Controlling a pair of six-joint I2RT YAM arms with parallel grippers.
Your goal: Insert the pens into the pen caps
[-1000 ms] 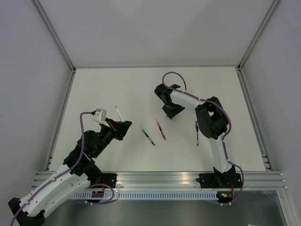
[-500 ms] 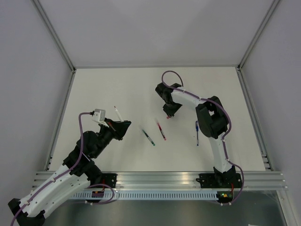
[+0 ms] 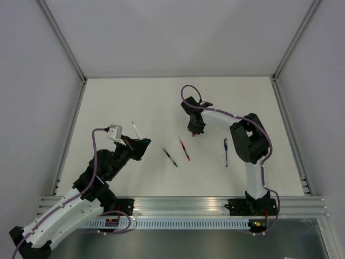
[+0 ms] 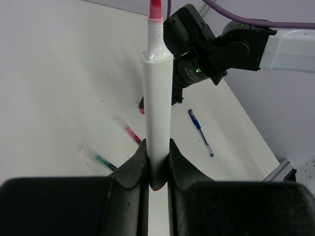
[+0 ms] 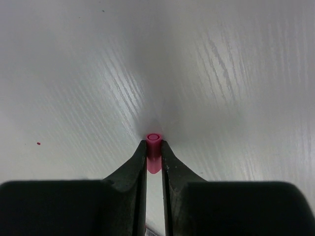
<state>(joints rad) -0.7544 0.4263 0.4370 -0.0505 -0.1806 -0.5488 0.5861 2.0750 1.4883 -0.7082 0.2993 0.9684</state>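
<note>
Markings: too small to read on any pen.
Left gripper [image 4: 157, 158]: closed tight on the white pen [image 4: 157, 98], gripping its lower barrel.
White pen axis: crosswise to the jaws, red tip up.
Right gripper [image 5: 153, 147]: pinched on the red cap [image 5: 153, 141], low over the table [image 3: 135, 97].
Red cap: ring-shaped end shows past the fingertips; upright or lying, cannot tell.
Loose on table: green-ended pen [image 3: 171, 157], red pen [image 3: 185, 150], both diagonal; blue pen [image 3: 225, 151], near-to-far.

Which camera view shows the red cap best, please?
Right wrist: the red cap sits close up, pinched in the right gripper, with its open end visible. The left wrist view shows only a far red bit under that gripper; the top view barely shows it.
</note>
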